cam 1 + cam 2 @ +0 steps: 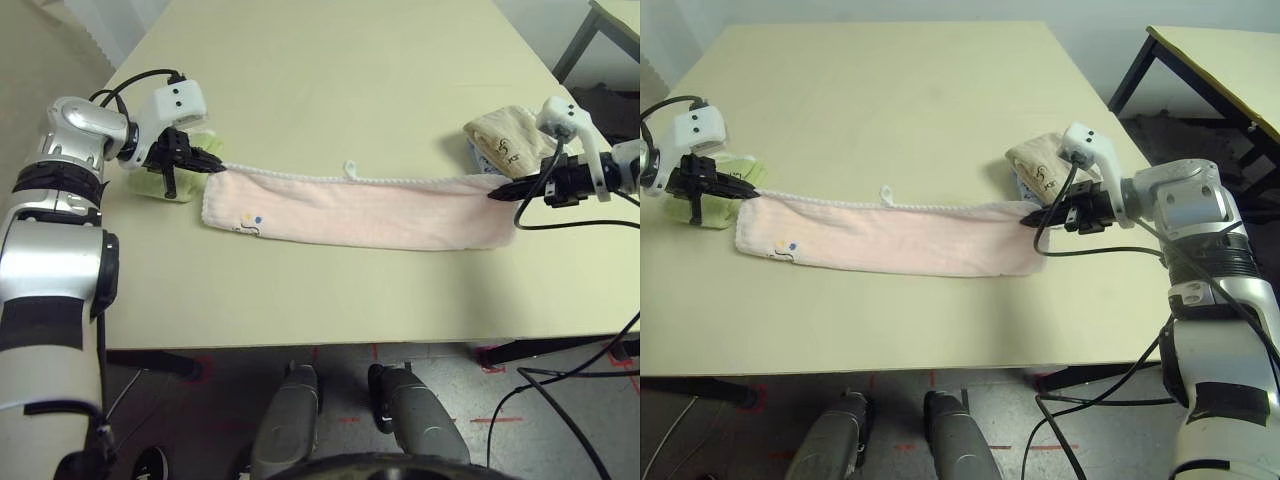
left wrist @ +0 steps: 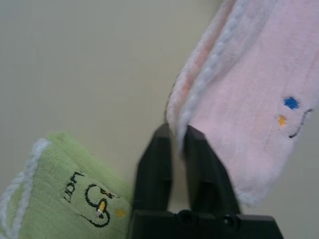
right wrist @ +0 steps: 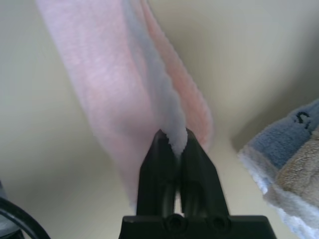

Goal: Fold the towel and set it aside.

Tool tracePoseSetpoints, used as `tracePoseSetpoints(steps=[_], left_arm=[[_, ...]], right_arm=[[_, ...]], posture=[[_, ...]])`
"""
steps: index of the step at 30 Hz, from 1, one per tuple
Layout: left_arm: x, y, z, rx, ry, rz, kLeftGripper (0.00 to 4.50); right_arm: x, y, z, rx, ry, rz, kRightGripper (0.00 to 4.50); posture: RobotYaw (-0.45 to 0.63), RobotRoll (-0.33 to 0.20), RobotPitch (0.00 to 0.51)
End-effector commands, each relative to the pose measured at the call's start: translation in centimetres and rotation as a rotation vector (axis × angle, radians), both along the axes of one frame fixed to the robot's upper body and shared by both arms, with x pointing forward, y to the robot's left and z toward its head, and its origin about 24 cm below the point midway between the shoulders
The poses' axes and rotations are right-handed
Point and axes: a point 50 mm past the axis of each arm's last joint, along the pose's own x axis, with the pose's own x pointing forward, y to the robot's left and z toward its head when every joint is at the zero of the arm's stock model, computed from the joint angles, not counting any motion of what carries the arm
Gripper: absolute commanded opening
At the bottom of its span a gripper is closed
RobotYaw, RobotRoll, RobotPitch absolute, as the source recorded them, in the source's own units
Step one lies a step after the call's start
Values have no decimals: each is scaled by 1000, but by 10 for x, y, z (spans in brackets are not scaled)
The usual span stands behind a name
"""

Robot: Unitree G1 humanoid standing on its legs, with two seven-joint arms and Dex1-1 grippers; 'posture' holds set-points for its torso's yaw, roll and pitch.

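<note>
A pale yellow-green table carries four cloths. The pink towel lies stretched in a long strip parallel to the near edge, reaching almost from the left edge to the right. A green towel sits folded by the left edge, and a beige towel on a blue one near the right edge.

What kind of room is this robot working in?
Probably a lab or test room: a plain pale table, red tape marks on the grey floor, loose black cables, and a long pale pink fluffy towel laid out for practice.
</note>
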Motion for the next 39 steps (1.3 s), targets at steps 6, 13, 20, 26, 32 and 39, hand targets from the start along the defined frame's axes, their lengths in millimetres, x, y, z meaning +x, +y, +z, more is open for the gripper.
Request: tracePoseSetpoints(steps=[6,13,20,26,32,39], left_arm=[[-5,13,-3,22,-2,39,3801],[-18,33,1,-5,-15,70,4500],[-44,60,-17,-89,36,71,4500],[-51,54,-45,-196,93,6,4500],[-50,47,-56,-287,140,38,4500],[-47,37,-81,-325,163,69,4500]], right_arm=[[3,-5,-1,-25,-39,-36,3126],[-5,-17,12,-36,-70,-88,4481],[-43,-4,8,8,-22,-86,4481],[-57,32,-22,40,-78,-48,4481],[-56,30,-32,35,-98,-115,4481],[-57,23,-38,23,-94,-159,4481]], posture=[[0,0,171],[-5,0,179],[-1,0,183],[11,0,179],[6,0,180],[-1,0,177]])
